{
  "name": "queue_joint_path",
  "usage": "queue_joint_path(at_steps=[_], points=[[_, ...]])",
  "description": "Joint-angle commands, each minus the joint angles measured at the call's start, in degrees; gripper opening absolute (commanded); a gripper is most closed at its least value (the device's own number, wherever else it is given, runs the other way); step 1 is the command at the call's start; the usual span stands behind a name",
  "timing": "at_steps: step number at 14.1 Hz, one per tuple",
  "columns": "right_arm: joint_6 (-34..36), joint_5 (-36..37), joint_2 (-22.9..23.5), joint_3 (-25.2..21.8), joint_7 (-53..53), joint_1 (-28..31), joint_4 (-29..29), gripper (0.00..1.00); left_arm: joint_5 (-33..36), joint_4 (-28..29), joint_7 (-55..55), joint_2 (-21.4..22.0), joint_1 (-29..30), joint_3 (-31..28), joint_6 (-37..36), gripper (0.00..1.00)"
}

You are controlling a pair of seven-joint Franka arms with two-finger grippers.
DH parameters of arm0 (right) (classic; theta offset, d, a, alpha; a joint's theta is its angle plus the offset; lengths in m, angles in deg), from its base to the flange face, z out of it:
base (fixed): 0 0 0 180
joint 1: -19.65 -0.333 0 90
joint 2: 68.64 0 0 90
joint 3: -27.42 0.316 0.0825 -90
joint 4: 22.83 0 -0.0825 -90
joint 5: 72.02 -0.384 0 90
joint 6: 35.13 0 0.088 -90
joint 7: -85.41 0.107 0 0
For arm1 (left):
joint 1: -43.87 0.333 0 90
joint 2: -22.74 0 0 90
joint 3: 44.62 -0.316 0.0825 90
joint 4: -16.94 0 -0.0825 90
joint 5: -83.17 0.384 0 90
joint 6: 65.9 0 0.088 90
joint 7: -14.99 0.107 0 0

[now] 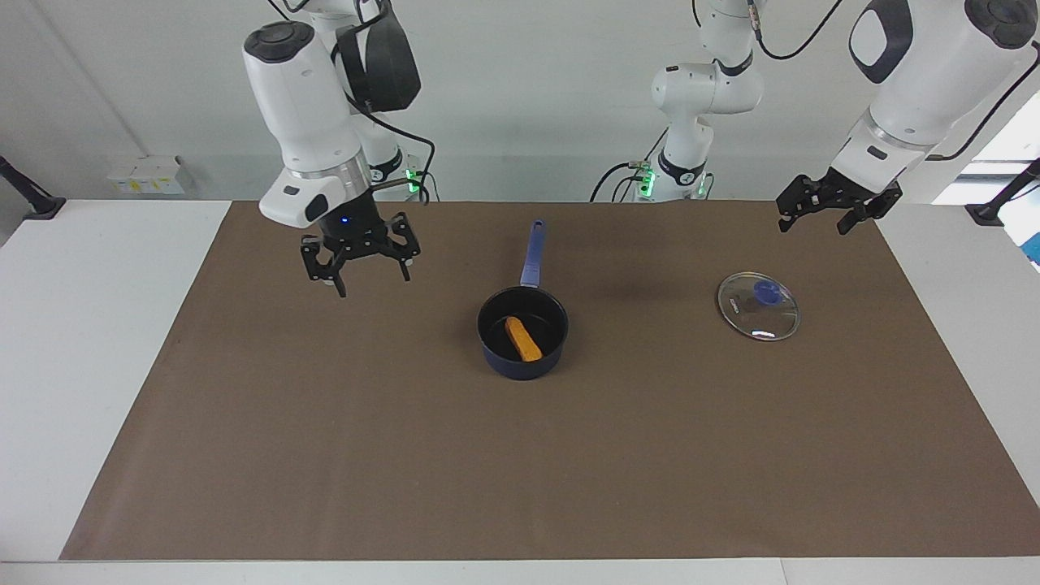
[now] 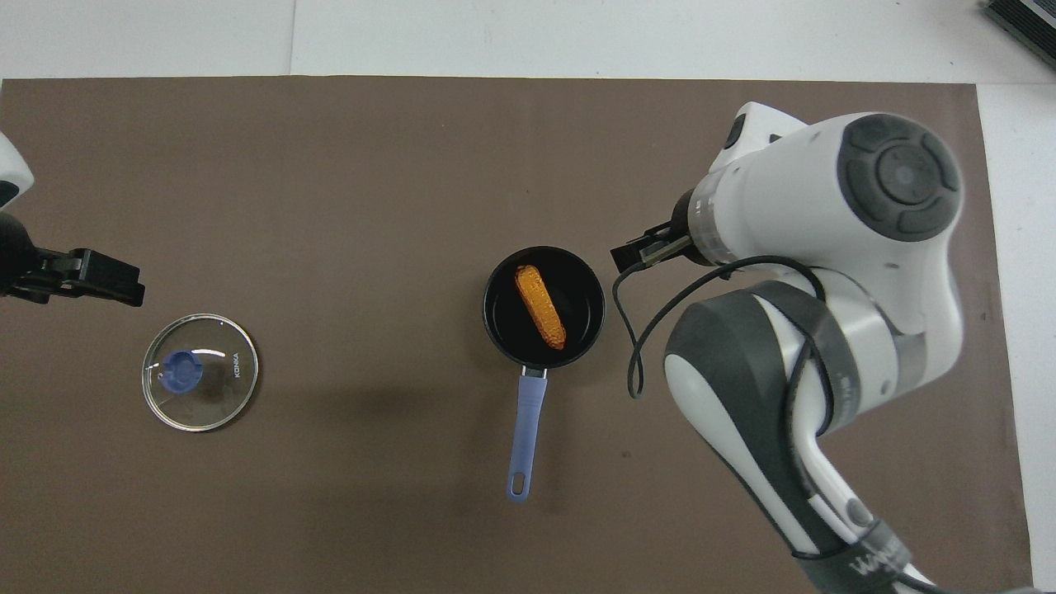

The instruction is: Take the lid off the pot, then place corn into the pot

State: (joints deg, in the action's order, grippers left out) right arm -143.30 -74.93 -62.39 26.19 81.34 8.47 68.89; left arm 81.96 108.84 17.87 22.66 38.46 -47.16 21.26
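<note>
The right gripper (image 1: 364,268) hangs in the air with its jaws apart and nothing between them, over bare mat toward the right arm's end of the table, well apart from the pot (image 1: 522,359); the left gripper (image 1: 832,213) waits with its jaws apart and empty too, raised over the mat's edge near the lid (image 1: 759,305), toward the left arm's end; in the overhead view its dark fingers (image 2: 107,279) show just above the lid's rim.

The corn (image 1: 522,338) lies on its side inside the pot, slantwise across the black bottom, touching no gripper; the pot stands upright near the middle of the brown mat (image 1: 520,471), its long blue handle (image 2: 525,437) pointing toward the robots; the lid lies flat on the mat, knob (image 1: 764,292) up, well apart from the pot; so both steps look done.

As to handling, the corn seems light and stiff, a bumpy toy cob that should grip well across its middle, though its rounded ends could let it roll; the lid looks like glass in a thin metal rim, fragile and slick, so the knob is the only sensible hold; the pot is probably the heaviest piece and rigid, best taken by the handle close to the body, where it would tip least.
</note>
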Motion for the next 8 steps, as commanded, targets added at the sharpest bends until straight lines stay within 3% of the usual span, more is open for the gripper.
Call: queue_joint_path(at_steps=[1, 8], points=[[6.1, 0.2, -0.8, -1.2, 0.7, 1.7, -2.9, 1.0, 0.2, 0.0, 0.8, 0.5, 0.0, -0.1, -0.9, 1.0], [21.6, 0.9, -1.9, -7.9, 0.7, 2.1, -9.1, 1.0, 0.2, 0.0, 0.8, 0.5, 0.3, -0.1, -0.8, 1.0]])
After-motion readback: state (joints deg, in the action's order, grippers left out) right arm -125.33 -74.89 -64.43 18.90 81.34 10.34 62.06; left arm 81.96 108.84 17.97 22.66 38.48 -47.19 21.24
